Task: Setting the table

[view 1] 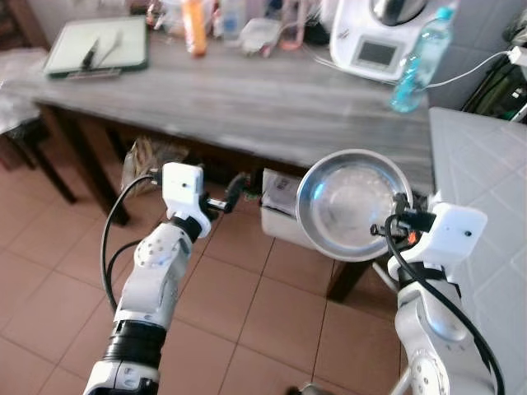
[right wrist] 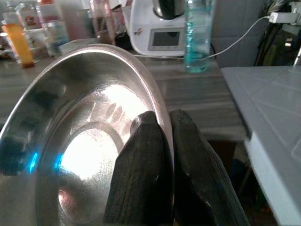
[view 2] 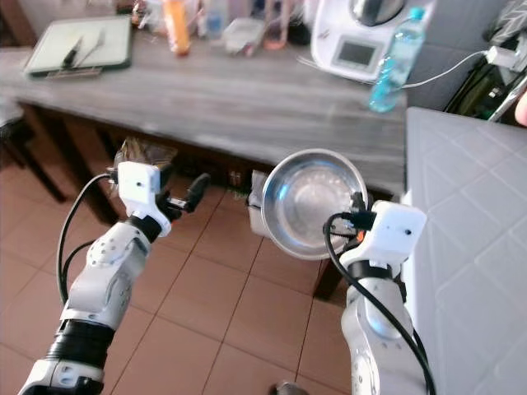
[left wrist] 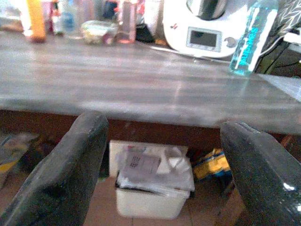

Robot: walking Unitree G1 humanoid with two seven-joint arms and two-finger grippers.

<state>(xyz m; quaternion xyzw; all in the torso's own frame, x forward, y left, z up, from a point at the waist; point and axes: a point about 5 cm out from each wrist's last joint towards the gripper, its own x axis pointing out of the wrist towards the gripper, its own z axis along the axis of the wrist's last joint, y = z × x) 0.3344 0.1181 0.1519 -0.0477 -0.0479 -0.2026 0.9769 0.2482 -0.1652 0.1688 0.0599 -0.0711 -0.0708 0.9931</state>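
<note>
A steel bowl (view 1: 352, 204) sits right of centre in the left eye view, tilted with its shiny, empty inside facing the camera, held in the air before the wooden table's (view 1: 247, 103) near edge. The right gripper (right wrist: 162, 155) pinches its rim, fingers closed either side. The left gripper (view 1: 233, 196), left of centre, holds nothing, fingers spread wide. On the table: a water bottle (view 1: 420, 59), a white kitchen appliance (view 1: 375, 37), an orange bottle (view 1: 194, 26), a tray (view 1: 99, 45). Under the table stands a white bin (left wrist: 153, 186).
</note>
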